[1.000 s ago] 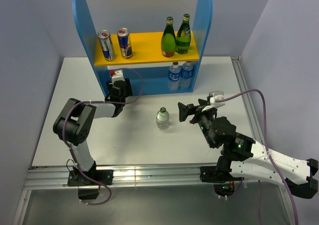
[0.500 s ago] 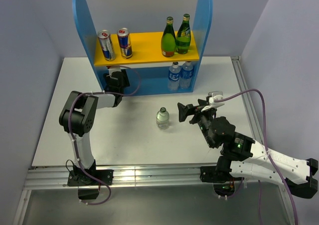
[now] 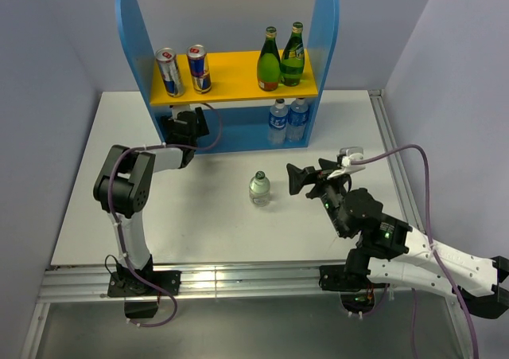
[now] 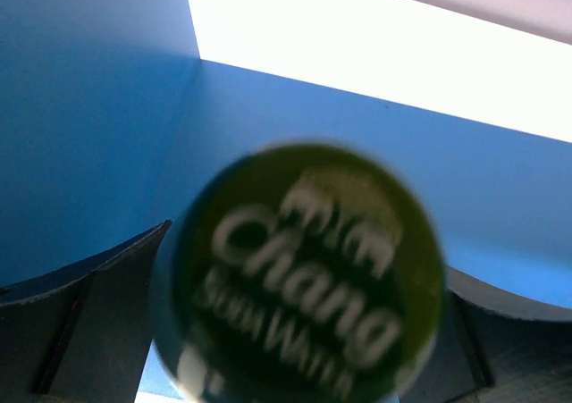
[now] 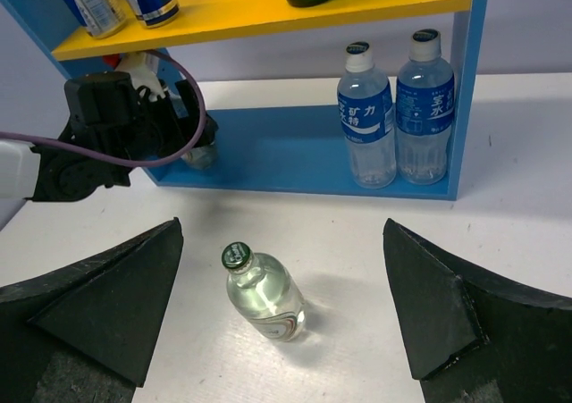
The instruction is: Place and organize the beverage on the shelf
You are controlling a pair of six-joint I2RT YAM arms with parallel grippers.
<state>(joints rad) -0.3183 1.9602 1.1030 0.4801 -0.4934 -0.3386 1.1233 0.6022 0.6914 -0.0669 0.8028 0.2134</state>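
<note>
The shelf (image 3: 131,33) has blue round-topped side panels, a yellow top board (image 3: 235,72) and a blue bottom board. My left gripper (image 3: 186,126) reaches under the top board at the lower level's left end. It is open around a small clear bottle whose green Chang cap (image 4: 308,269) fills the left wrist view; that bottle also shows in the right wrist view (image 5: 198,155). A second clear bottle with a green cap (image 3: 259,188) (image 5: 264,296) stands on the table before the shelf. My right gripper (image 3: 306,176) (image 5: 282,233) is open and empty, just right of it, pointing at it.
Two cans (image 3: 169,71) (image 3: 199,67) stand at the left of the top board, two green glass bottles (image 3: 270,60) (image 3: 293,55) at the right. Two water bottles with blue labels (image 5: 366,117) (image 5: 424,108) stand at the lower level's right end.
My left gripper has moved away from me with its bottle, in under the top board, and has opened. My right gripper has shifted slightly to the right.
</note>
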